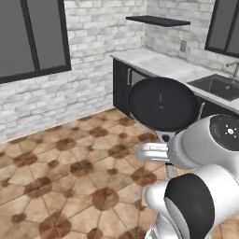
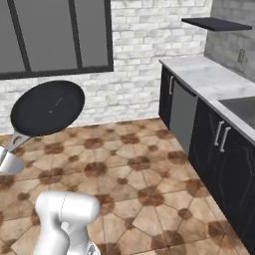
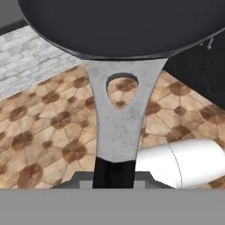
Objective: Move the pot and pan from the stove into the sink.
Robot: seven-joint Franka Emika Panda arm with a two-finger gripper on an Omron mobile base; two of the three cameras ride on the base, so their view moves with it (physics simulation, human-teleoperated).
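A: What is seen in the left base view?
B: A round, shallow black frying pan [image 1: 162, 103] is held up in the air above the tiled floor [image 1: 70, 172], in front of the dark cabinets [image 1: 122, 86]. The dark grey rectangular sink [image 1: 219, 87] is set in the white marble counter [image 1: 158, 63], to the right.

A: And the right base view?
B: The pan [image 2: 48, 107] is shown at the left, before the brick wall [image 2: 144, 55], tipped up.

A: The hand view?
B: The pan's silvery handle [image 3: 119, 125] is clamped at its dark end by the gripper [image 3: 113, 175]; the finger tips themselves are hidden.
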